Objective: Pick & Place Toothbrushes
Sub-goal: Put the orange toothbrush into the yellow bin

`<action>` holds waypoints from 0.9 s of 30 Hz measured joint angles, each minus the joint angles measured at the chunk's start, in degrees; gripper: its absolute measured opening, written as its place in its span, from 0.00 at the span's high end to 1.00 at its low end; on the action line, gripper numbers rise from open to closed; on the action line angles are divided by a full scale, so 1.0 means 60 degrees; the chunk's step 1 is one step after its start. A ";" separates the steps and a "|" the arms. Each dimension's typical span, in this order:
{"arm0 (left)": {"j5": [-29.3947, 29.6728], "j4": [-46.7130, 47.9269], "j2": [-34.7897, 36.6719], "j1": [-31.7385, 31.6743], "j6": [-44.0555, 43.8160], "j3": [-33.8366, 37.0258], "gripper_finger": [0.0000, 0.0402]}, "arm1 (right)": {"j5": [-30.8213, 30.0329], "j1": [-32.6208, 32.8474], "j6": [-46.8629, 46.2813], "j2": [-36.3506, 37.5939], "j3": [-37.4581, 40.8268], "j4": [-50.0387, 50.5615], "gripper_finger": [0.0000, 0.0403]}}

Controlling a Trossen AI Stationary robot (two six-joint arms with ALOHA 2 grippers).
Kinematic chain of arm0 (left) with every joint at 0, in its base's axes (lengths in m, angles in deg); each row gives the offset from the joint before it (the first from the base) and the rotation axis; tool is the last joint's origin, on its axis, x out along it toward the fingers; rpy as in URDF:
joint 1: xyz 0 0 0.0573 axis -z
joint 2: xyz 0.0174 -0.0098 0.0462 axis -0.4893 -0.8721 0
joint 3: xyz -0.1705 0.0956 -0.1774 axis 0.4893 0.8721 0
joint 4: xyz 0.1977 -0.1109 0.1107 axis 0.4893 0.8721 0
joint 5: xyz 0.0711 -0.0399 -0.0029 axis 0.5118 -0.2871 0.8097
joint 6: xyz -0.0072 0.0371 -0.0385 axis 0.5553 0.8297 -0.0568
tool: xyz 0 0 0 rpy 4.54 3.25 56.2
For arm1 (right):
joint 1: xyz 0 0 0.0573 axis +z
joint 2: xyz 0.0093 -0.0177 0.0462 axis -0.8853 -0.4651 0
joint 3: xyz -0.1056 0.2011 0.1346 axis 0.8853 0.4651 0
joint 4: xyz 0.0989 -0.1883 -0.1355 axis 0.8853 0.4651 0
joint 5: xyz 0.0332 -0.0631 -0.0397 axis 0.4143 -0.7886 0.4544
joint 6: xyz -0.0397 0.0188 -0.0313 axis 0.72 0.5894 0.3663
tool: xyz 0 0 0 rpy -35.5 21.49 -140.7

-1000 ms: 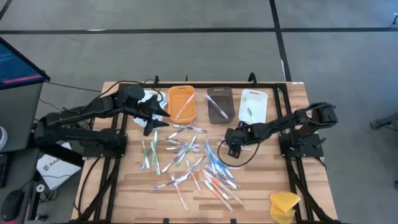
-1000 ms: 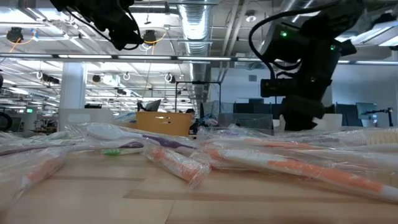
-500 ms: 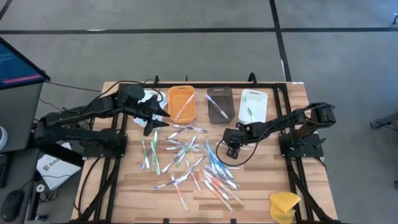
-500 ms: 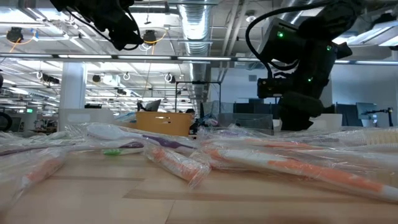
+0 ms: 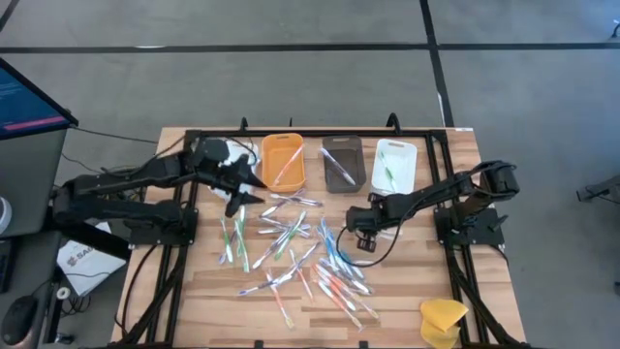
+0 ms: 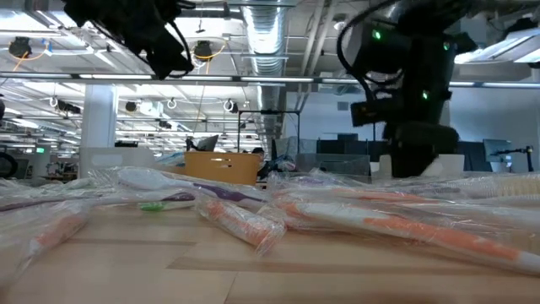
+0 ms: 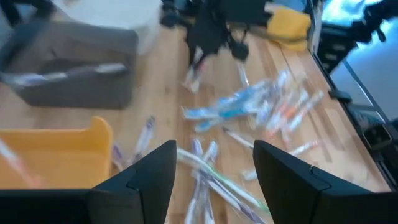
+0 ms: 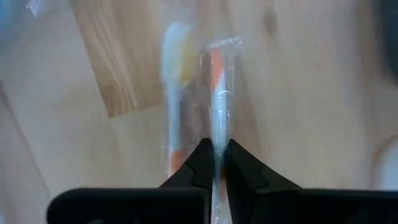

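I am pinching my right pincer shut on one wrapped orange toothbrush near the bench's middle — my left pincer is hovering open by the orange tray — while the toothbrushes are mostly lying scattered, a few lying in trays.

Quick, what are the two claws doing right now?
Left claw: open, holding nothing.
Right claw: closed on a wrapped toothbrush with an orange handle.

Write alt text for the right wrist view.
The right gripper is shut on a wrapped orange toothbrush, pinched between its two dark fingertips above the wooden table. A second wrapped toothbrush lies blurred just beside it.
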 joint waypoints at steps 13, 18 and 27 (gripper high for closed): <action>0.0024 -0.4069 0.0009 0.1351 0.0006 0.1914 0.48 | -0.1263 0.1293 -0.0225 0.0059 -0.2523 0.1573 0.97; 0.0002 -0.5924 0.0013 0.1882 0.0021 0.2381 0.48 | -0.1915 0.2062 -0.0015 0.0059 -0.3347 0.1356 0.97; 0.0346 -0.8693 -0.0006 0.2178 0.0040 0.3450 0.48 | -0.3862 0.3235 0.1137 0.0074 -0.4273 -0.0027 0.97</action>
